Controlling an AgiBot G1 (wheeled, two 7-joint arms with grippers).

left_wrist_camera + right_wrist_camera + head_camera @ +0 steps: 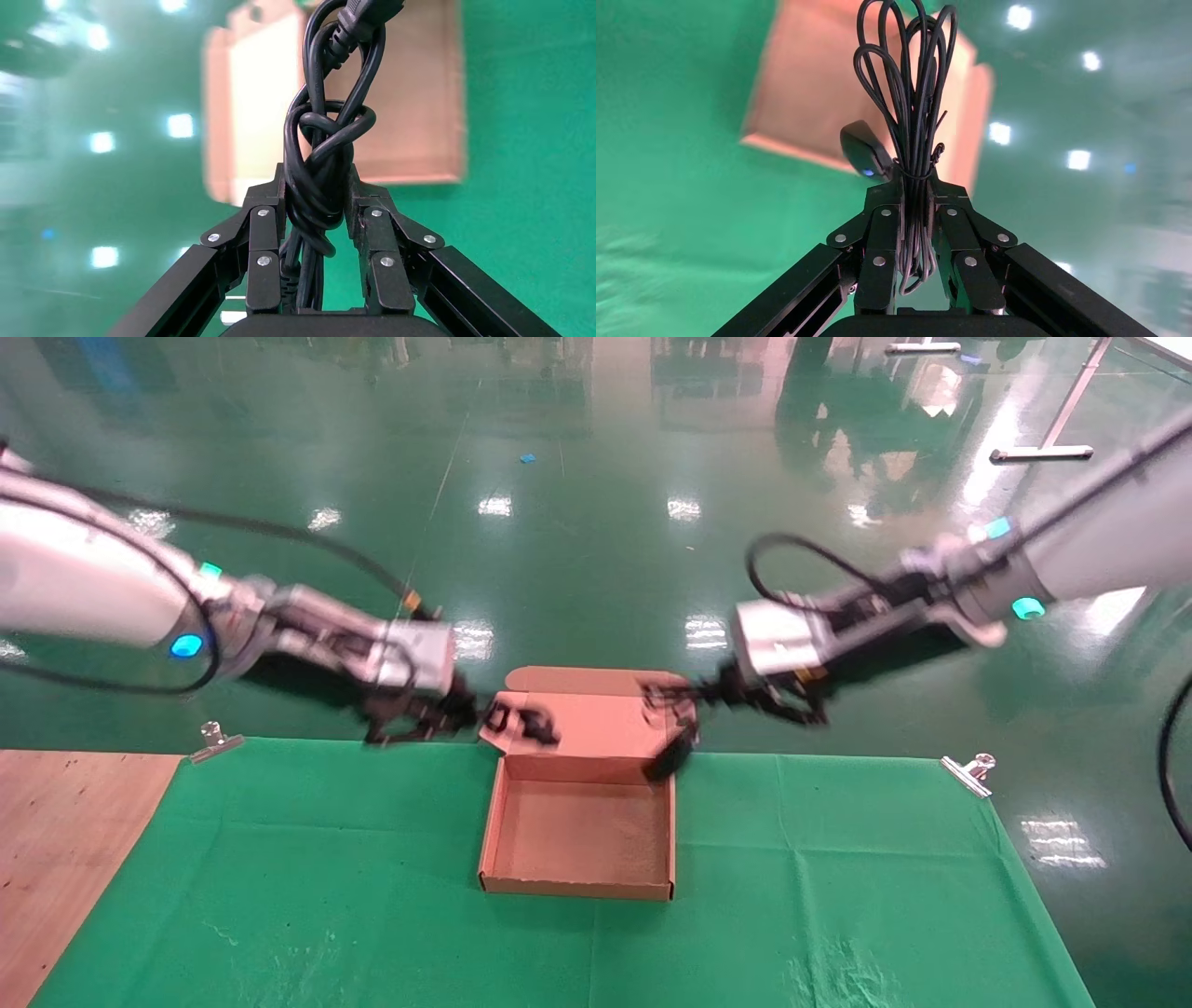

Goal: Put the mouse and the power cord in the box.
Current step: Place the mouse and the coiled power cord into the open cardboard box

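Note:
The tan box [575,885] lies open on the green cloth, its lid flap [601,719] standing up at the far side. My left gripper [473,717] hovers at the lid's left corner, shut on the power cord [523,723]; the thick knotted coil [325,140] sticks out past the left gripper [318,189]. At the lid's right corner, my right gripper [712,696] is shut on the mouse's bundled thin cable [912,91]. The mouse [672,753] hangs below it over the box's far right corner, and shows beside the right gripper [914,193] as a black mouse [865,149].
A green cloth [838,896] covers the table, held by metal clips at the far left [216,740] and far right [968,773]. Bare wood [65,840] shows at the left. The table's far edge runs just behind the box, with glossy green floor beyond.

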